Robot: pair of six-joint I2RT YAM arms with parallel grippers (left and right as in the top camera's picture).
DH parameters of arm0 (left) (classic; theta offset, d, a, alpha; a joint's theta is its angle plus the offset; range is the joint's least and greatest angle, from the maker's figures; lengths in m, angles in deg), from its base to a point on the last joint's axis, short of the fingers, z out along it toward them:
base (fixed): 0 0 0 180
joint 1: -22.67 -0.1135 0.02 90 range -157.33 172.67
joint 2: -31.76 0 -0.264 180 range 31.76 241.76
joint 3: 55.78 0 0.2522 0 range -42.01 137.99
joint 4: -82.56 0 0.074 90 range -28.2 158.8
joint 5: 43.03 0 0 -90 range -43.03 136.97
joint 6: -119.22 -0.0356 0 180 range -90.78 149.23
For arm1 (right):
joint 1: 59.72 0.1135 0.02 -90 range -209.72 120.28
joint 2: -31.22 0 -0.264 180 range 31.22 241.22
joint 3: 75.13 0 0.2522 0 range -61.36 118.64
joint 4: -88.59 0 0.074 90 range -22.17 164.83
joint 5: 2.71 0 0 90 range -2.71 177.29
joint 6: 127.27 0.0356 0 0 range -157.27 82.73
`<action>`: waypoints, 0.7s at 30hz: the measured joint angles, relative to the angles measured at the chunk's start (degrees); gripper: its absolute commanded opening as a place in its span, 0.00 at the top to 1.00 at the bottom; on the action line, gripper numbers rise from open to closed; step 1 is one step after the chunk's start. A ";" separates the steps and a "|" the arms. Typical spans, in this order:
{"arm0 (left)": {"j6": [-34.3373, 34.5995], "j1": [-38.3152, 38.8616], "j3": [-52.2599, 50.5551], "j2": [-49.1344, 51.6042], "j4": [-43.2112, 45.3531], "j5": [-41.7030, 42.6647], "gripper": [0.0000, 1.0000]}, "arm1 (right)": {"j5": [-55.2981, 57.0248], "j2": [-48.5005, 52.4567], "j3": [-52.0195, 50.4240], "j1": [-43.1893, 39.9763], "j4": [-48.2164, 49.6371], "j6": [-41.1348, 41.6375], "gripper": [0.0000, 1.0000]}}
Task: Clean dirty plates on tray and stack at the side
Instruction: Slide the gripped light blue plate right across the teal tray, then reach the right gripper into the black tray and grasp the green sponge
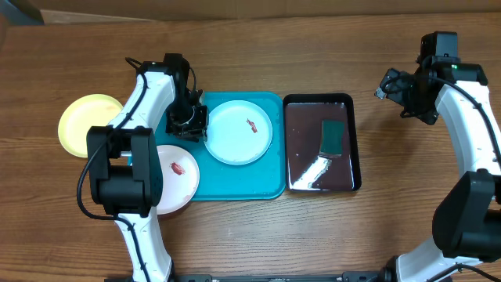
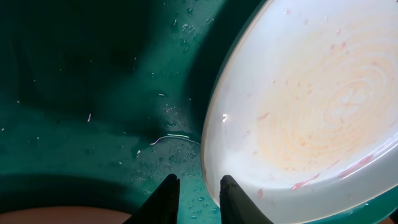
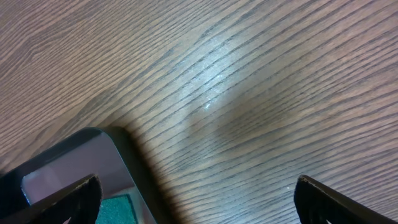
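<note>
The turquoise tray (image 1: pixel 250 182) lies mid-table. A pale blue plate (image 1: pixel 239 131) with a red smear sits on it. My left gripper (image 1: pixel 188 121) is low over the tray at that plate's left rim. In the left wrist view its fingers (image 2: pixel 198 186) stand a narrow gap apart with the plate's rim (image 2: pixel 93 93) between them, and the right finger touches the plate's rim (image 2: pixel 311 93). A white plate (image 1: pixel 176 176) with a red smear overlaps the tray's lower left corner. A yellow-green plate (image 1: pixel 90 124) lies on the wood at the left. My right gripper (image 1: pixel 395 86) (image 3: pixel 199 186) is open and empty over bare table.
A glossy black tray (image 1: pixel 356 141) with a green sponge (image 1: pixel 335 137) stands right of the turquoise tray; its corner (image 3: pixel 62 168) shows in the right wrist view. Brown wood tabletop (image 1: pixel 258 235) surrounds both trays.
</note>
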 measured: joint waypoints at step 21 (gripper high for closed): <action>2.93 1.97 -1.60 0.00 3.48 -1.51 0.94 | -0.02 0.00 0.00 0.00 0.00 0.02 0.00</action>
